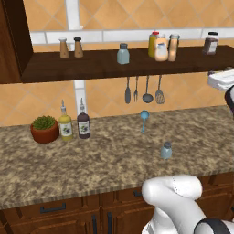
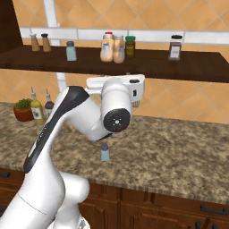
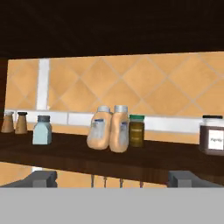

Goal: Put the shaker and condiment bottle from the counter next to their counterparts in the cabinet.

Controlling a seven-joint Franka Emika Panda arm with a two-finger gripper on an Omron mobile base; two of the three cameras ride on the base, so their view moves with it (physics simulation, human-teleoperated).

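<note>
The bottle (image 3: pixel 119 128) stands on the cabinet (image 1: pixel 91 68) shelf touching its wide peach counterpart (image 3: pixel 99 128), so that half looks done, while the shaker (image 1: pixel 166 150) waits on the counter (image 1: pixel 105 160) and the gripper (image 3: pixel 113 178) hangs spread and empty.
</note>
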